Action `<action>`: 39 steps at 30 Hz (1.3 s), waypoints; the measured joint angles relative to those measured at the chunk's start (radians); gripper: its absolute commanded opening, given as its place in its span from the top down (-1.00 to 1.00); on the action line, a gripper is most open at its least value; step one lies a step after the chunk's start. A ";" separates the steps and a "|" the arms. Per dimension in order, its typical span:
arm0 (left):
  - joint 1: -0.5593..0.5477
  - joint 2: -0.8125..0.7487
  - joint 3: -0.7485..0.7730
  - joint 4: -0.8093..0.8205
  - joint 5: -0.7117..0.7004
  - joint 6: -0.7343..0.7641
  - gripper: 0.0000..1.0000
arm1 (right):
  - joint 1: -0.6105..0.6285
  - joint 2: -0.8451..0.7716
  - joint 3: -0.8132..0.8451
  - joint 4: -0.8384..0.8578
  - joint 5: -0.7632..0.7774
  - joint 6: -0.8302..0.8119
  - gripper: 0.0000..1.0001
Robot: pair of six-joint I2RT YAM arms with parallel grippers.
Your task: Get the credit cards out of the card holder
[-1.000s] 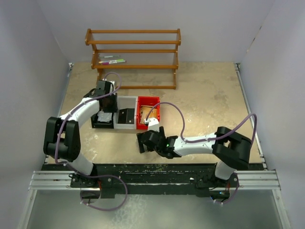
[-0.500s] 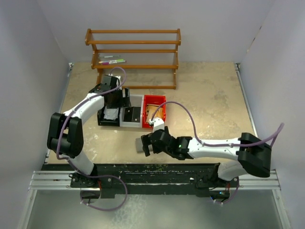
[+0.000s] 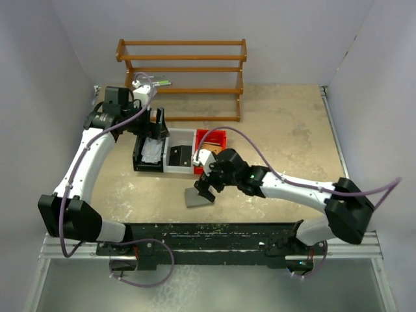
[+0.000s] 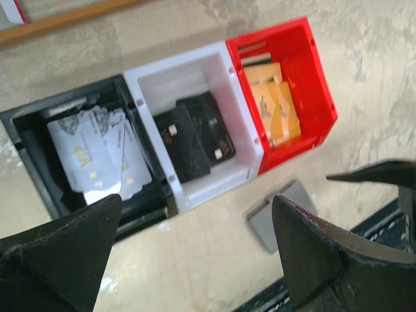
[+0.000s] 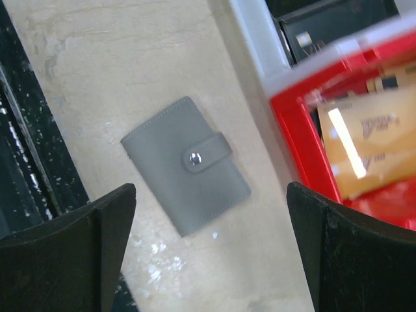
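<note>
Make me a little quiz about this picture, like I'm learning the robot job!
1. True or false: the card holder lies snapped shut on the table.
2. Which bin holds the orange cards? A black bin, B white bin, C red bin.
3. Fill in: the left tool and the right tool are both ____.
Key: 1 true; 2 C; 3 open.
</note>
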 measured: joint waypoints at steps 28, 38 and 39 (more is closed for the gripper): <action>0.063 -0.124 0.255 -0.425 0.195 0.402 -0.99 | 0.100 0.368 0.150 -0.068 -0.081 -0.398 -0.99; 0.063 -0.124 0.267 -0.427 0.197 0.393 -0.99 | 0.161 0.379 0.142 0.026 0.098 -0.293 -0.67; 0.063 -0.124 0.272 -0.429 0.198 0.393 -0.99 | 0.168 0.379 0.136 0.041 0.119 -0.278 -0.63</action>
